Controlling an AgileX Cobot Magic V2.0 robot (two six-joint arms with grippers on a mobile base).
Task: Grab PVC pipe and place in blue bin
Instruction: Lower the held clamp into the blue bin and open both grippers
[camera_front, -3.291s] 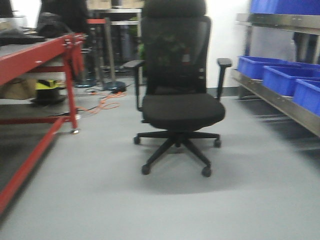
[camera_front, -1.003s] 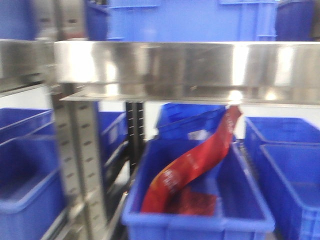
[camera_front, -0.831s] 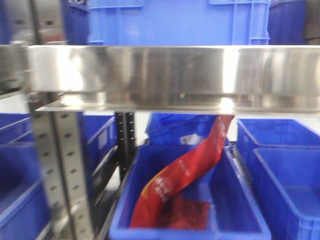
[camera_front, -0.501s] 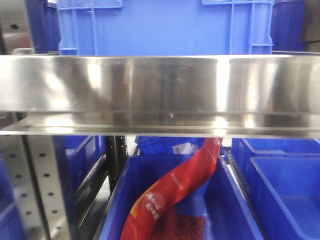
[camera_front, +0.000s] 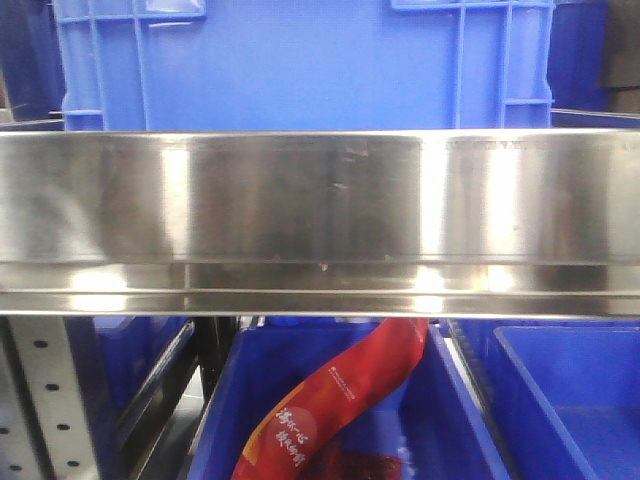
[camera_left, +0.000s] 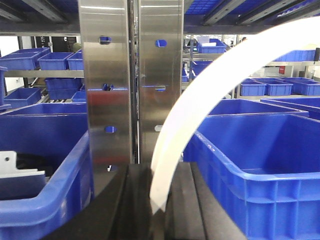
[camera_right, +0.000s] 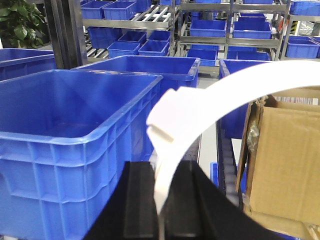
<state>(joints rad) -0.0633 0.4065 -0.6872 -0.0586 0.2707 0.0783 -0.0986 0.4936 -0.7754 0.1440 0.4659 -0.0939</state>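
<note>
The front view is filled by the steel rack (camera_front: 320, 220), its shelf beam seen close up. A blue crate (camera_front: 300, 60) is set above the beam. Below the beam a lower bin (camera_front: 225, 400) is seen, with a red pouch (camera_front: 340, 390) leaning inside it.

In the left wrist view the rack's upright (camera_left: 107, 75) is flanked by a left-hand bin (camera_left: 45, 200) and a right-hand bin (camera_left: 260, 150). In the right wrist view a large blue bin (camera_right: 65, 165) and a cardboard box (camera_right: 285, 160) are seen in front of more such racking.

The left gripper (camera_left: 160, 170) is narrowed to a slot, in which the lower end of a white curved strip (camera_left: 192, 100) is lodged. The right gripper (camera_right: 160, 167) is narrowed likewise around a second strip (camera_right: 225, 95). Whether either strip is clamped cannot be told.

The PVC pipe (camera_left: 12, 164) is taken to be the small white tab with one round hole. It lies inside the left-hand bin, left of the upright.
</note>
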